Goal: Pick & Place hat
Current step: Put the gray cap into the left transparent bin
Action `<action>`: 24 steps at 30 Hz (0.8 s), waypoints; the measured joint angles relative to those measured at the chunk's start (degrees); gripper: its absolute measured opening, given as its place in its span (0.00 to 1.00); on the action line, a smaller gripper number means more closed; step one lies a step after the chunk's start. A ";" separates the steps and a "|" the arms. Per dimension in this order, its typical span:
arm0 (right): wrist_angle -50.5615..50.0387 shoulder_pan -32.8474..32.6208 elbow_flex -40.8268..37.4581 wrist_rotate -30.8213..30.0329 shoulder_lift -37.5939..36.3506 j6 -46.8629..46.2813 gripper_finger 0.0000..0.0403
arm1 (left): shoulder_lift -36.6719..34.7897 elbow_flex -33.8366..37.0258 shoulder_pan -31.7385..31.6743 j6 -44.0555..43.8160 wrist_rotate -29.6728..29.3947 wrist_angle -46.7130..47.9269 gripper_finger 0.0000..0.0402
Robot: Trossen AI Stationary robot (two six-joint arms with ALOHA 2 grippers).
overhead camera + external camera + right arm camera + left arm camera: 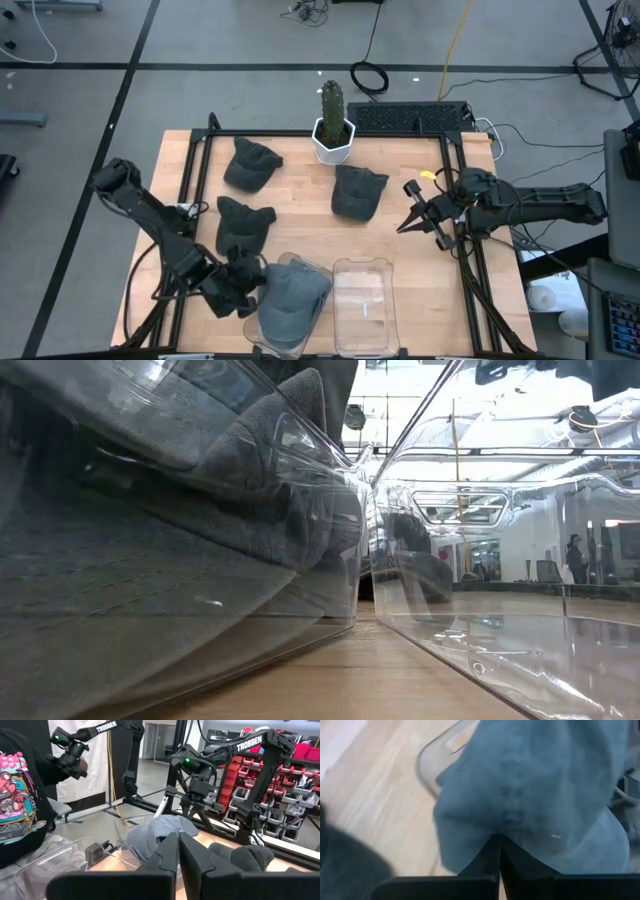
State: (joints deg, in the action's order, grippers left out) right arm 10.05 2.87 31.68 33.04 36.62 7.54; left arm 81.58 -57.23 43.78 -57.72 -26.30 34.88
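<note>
Hat (290, 300), grey, draped over the rim of the left clear bin (322, 272) at the table's near edge, crown bulging above the rim. Left gripper (250, 290) at the hat's left side, fingers closed together, holding nothing. Second clear bin (364, 305) just beside, to the right. Three darker hats (245, 222) lie on the table (400, 240) behind. Right gripper (404, 225) hovers over the right side, fingers pressed shut, holding nothing. Potted cactus (332, 122) at the far edge.

A robotics lab: robot arms (250, 750), parts bins (295, 765).
</note>
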 joint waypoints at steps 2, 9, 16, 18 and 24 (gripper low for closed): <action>0.91 0.00 -0.49 -0.01 0.19 -0.15 0.00 | 0.00 0.00 -1.45 4.74 1.79 -2.04 0.00; 1.99 0.00 -0.85 0.02 0.17 -2.33 0.00 | 0.58 0.00 -7.05 20.15 8.20 -8.44 0.00; 2.00 0.02 -0.85 0.02 0.17 -2.33 0.00 | 1.84 0.02 -11.50 33.95 16.36 -16.71 0.00; 2.02 0.01 -0.85 0.02 0.17 -2.33 0.00 | 1.74 0.01 -11.95 36.95 19.12 -20.17 0.00; 2.00 0.02 -0.85 0.02 0.17 -2.30 0.00 | 2.23 -0.02 -11.69 40.78 22.07 -22.98 0.00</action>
State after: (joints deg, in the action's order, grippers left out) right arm 12.05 2.90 30.83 33.06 36.80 5.24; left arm 83.81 -57.25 32.09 -16.94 -4.22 11.90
